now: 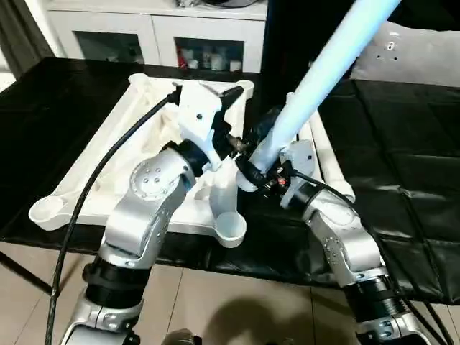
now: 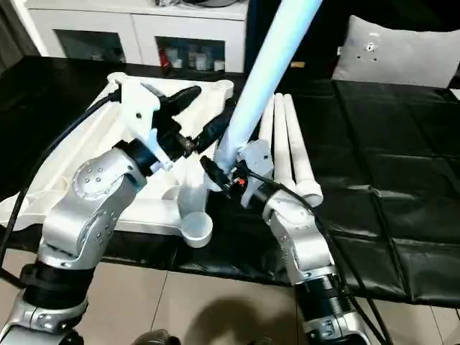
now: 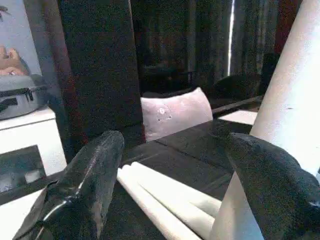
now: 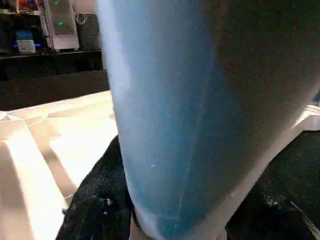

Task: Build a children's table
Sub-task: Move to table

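Three legs (image 2: 291,140) are lying side by side on the black table cover (image 2: 388,180), just right of the upside-down tabletop (image 1: 115,165), which sits ribbed side up with its round corner sockets showing. A fourth leg (image 1: 320,72) is clamped in the right gripper (image 1: 255,169), tilted up and away toward the top right, its fat end down near the tabletop's right edge. Can't really tell if that end is touching a socket, the arms block it. The left gripper (image 1: 223,100) has its fingers spread wide, holding nothing, hovering over the tabletop right next to the raised leg. White cabinet (image 1: 158,32) behind.
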Controlling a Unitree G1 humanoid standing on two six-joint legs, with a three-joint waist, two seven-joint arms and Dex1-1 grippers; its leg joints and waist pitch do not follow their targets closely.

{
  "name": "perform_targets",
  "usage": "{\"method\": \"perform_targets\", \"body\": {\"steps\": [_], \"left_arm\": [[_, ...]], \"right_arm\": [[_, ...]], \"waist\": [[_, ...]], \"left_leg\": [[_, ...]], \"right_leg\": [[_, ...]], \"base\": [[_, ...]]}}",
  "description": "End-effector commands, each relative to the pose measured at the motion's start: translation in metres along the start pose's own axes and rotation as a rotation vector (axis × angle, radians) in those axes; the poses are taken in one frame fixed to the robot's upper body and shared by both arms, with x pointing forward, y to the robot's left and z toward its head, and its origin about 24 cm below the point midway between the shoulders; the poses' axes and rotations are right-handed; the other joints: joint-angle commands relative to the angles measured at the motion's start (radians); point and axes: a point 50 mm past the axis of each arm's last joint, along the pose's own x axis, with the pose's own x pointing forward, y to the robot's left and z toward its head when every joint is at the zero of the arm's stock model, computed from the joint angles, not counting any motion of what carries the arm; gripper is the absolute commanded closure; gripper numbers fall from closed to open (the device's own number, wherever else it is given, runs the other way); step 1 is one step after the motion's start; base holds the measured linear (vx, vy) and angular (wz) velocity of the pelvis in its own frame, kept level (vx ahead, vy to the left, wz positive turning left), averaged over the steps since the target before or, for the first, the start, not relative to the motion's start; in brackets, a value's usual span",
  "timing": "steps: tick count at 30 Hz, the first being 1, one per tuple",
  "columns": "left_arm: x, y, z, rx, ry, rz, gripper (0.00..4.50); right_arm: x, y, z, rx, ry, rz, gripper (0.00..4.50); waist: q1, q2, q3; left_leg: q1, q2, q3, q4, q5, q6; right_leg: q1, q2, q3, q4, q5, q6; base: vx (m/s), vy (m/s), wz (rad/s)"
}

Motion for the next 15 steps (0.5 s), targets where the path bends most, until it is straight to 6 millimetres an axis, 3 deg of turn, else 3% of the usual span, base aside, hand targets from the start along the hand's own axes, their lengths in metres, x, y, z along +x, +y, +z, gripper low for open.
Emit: {"method": "perform_targets", "body": {"steps": [1, 3, 5, 7, 8, 9, 11, 15], "left_arm": [[-0.001, 0.002, -0.003, 0.001, 0.017, 0.020, 0.64], [-0.003, 0.008, -0.005, 0.004, 0.028, 0.057, 0.64], [-0.023, 0.036, -0.014, 0.001, 0.075, 0.254, 0.64], [-0.027, 0.040, -0.016, -0.003, 0.084, 0.286, 0.64], [-0.039, 0.050, -0.021, -0.024, 0.102, 0.372, 0.64], [-0.043, 0.053, -0.023, -0.033, 0.110, 0.398, 0.64], [-0.057, 0.060, -0.029, -0.046, 0.132, 0.483, 0.64], [-0.081, 0.065, -0.041, -0.090, 0.164, 0.607, 0.64]], "right_arm": [[0.002, -0.007, 0.007, -0.032, -0.013, -0.050, 2.60], [0.001, -0.011, 0.007, -0.036, -0.009, -0.079, 2.60], [-0.005, -0.022, 0.010, -0.011, 0.016, -0.209, 2.60], [-0.005, -0.023, 0.010, -0.010, 0.025, -0.221, 2.60], [-0.009, -0.024, 0.012, -0.023, 0.043, -0.261, 2.60], [-0.010, -0.024, 0.013, -0.022, 0.047, -0.273, 2.60], [-0.016, -0.023, 0.015, 0.006, 0.035, -0.286, 2.60], [-0.028, -0.022, 0.015, 0.116, 0.018, -0.327, 2.60]], "waist": [[-0.003, -0.001, -0.074], [-0.003, -0.001, -0.074], [-0.007, 0.007, -0.073], [-0.011, 0.007, -0.075], [-0.017, 0.011, -0.074], [-0.019, 0.015, -0.074], [-0.022, 0.012, -0.076], [-0.023, 0.014, -0.069]], "left_leg": [[0.000, 0.055, -0.014, -0.079, -0.131, 0.009], [0.000, 0.054, -0.014, -0.078, -0.116, 0.011], [0.000, 0.053, -0.015, -0.078, -0.108, 0.007], [0.001, 0.052, -0.015, -0.077, -0.105, 0.004], [0.002, 0.051, -0.016, -0.078, -0.113, -0.003], [0.001, 0.050, -0.016, -0.078, -0.113, -0.006], [0.001, 0.050, -0.017, -0.078, -0.116, -0.002], [0.002, 0.054, -0.017, -0.084, -0.171, 0.009]], "right_leg": [[0.062, -0.084, 0.057, -0.073, -0.118, -0.195], [0.062, -0.083, 0.057, -0.070, -0.115, -0.192], [0.062, -0.081, 0.056, -0.069, -0.115, -0.186], [0.063, -0.079, 0.056, -0.069, -0.103, -0.182], [0.062, -0.076, 0.054, -0.070, -0.101, -0.177], [0.063, -0.074, 0.055, -0.068, -0.093, -0.178], [0.064, -0.076, 0.054, -0.069, -0.079, -0.178], [0.059, -0.077, 0.056, -0.079, -0.148, -0.169]], "base": [[0.000, 0.000, 0.00], [0.000, 0.000, 0.00], [0.000, 0.000, 0.00], [0.000, 0.000, 0.00], [0.000, 0.000, 0.00], [0.000, 0.000, 0.00], [0.000, 0.000, 0.00], [0.000, 0.000, 0.00]]}}
